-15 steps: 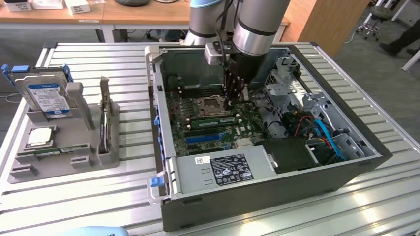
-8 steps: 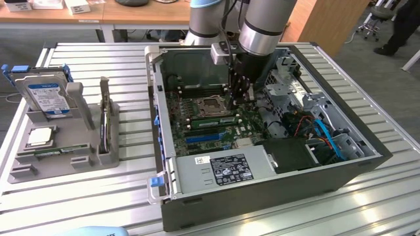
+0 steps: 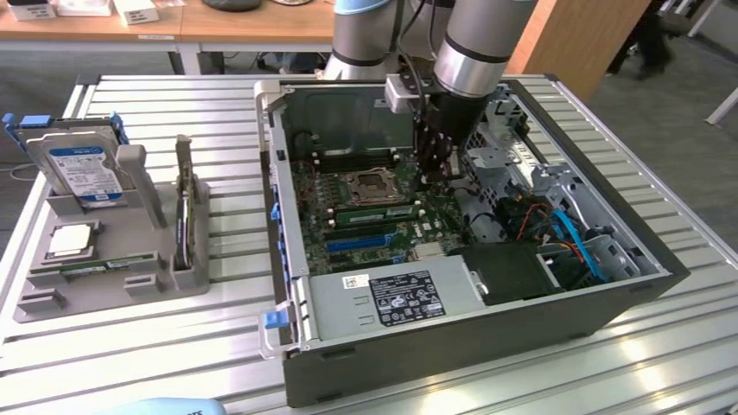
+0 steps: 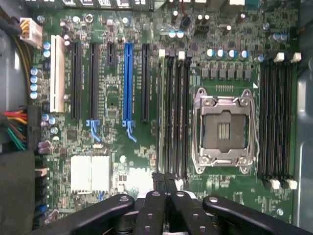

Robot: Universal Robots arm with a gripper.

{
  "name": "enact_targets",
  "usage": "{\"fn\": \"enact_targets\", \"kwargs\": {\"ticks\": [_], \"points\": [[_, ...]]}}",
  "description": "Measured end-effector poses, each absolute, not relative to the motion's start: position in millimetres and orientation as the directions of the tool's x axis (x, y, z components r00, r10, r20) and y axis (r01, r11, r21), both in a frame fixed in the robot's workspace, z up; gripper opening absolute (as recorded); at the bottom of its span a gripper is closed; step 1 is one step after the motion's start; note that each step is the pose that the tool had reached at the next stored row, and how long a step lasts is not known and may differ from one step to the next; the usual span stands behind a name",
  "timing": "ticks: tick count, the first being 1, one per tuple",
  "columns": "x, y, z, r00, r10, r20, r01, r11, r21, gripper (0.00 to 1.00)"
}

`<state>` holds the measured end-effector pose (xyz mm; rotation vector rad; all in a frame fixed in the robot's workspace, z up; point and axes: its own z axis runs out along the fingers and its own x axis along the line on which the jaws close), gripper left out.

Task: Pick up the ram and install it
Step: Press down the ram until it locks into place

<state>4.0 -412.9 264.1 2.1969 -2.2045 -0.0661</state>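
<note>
**Claw [image 3: 442, 169] shut inside the open computer case, ram seated beside the socket**

Claw first: in the wrist view its two black fingertips [image 4: 159, 183] are pressed together with nothing visible between them. They hang just over the end of the black memory slots [image 4: 177, 112]. Whether they touch the board cannot be told.

Going across the exterior view from its left, a grey holder tray [image 3: 116, 290] sits on the slatted metal table [image 3: 173, 367]. A hard drive [image 3: 79, 169] stands upright at the tray's 12 o'clock end. Below it lies a square silver processor chip [image 3: 72, 239]. At the chip's 6 o'clock, a spare green stick [image 3: 98, 266] rests in its groove, partly sunk, so its details are hard to read. A thin dark part stands on edge along the tray's 3 o'clock side; what it is cannot be made out.

Next comes the computer case [image 3: 461, 346], lying open. Inside it, the processor socket [image 3: 372, 183] sits empty, framed by its metal latch. The ram [image 3: 372, 212] stands in a slot at the socket's 6 o'clock, just beside it, showing as a narrow green strip; its chips and label are too small to tell. The arm's dark wrist descends at the socket's 3 o'clock and hides the board behind it. A labelled power supply [image 3: 392, 298] fills the case's 6 o'clock edge. Blue cables [image 3: 576, 242] curl at the far 3 o'clock side, partly lost among brackets.
</note>
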Motion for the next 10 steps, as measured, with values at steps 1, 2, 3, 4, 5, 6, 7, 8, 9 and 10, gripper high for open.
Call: {"fn": "enact_targets", "kwargs": {"ticks": [1,2,3,4,5,6,7,8,9,10], "points": [[5.6,-412.9,264.2,-0.004,-1.0,-0.01,-0.999,0.003,0.05,0.1],[7.0,-412.9,264.2,-0.004,-1.0,-0.009,-0.999,0.003,0.05,0.1],[8.2,-412.9,264.2,-0.004,-1.0,-0.01,-0.999,0.003,0.05,0.1],[8.7,-412.9,264.1,-0.004,-1.0,-0.01,-0.999,0.003,0.05,0.1],[8.7,-412.9,264.1,-0.004,-1.0,-0.01,-0.999,0.003,0.05,0.1],[8.7,-412.9,264.2,-0.004,-1.0,-0.01,-0.999,0.003,0.05,0.1],[8.7,-412.9,264.2,-0.004,-1.0,-0.01,-0.999,0.003,0.05,0.1],[8.7,-412.9,264.2,-0.004,-1.0,-0.01,-0.999,0.003,0.05,0.1],[8.7,-413.0,263.9,-0.004,-1.0,-0.01,-0.999,0.003,0.05,0.1],[8.7,-413.0,263.3,-0.004,-1.0,-0.01,-0.999,0.003,0.05,0.1]]}}
